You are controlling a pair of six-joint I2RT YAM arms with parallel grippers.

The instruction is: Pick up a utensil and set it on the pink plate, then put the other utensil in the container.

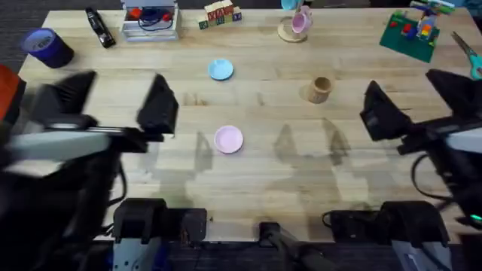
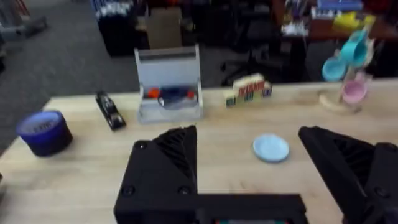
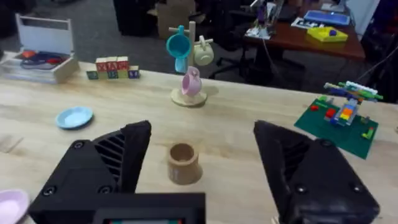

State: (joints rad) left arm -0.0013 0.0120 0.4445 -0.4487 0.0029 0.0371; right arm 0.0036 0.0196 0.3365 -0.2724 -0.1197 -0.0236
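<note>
1. We are looking at the pink plate [image 1: 228, 139], a small round pale-pink disc lying flat on the counter [image 1: 263, 181]; it is sitting off to the inner side of the left gripper's fingers, well apart from them.
2. We are seeing the container [image 1: 319, 89] as a short tan wooden cylinder standing upright with its mouth open; in the right wrist view the container [image 3: 183, 163] is sitting just ahead of the gap between the right gripper's [image 3: 205, 180] black fingers, not touching either.
3. We cannot make out either wooden utensil on the counter in these views.
4. The left gripper's fingers are standing wide apart and holding nothing; in the left wrist view a light-blue plate [image 2: 270, 148] is lying beyond the gap between them.
5. The right gripper [image 1: 410, 94] is also holding its fingers spread wide, with nothing between them.
6. The counter is pale butcher-block wood with a visible grain and faint shadows across its middle.
7. Along the far edge, beyond both pairs of fingers, we are seeing a blue tape roll [image 1: 47, 47], a black stapler [image 1: 99, 28], a clear tray [image 1: 151, 21] of small items, lettered wooden blocks [image 1: 220, 13], a mug stand [image 1: 295, 22] carrying a pink mug, a green baseplate [image 1: 410, 34] with coloured bricks, and scissors [image 1: 468, 53].
8. Behind the counter the room is showing dark grey carpet, office chairs and a reddish desk [image 3: 311, 34] with clutter.
</note>
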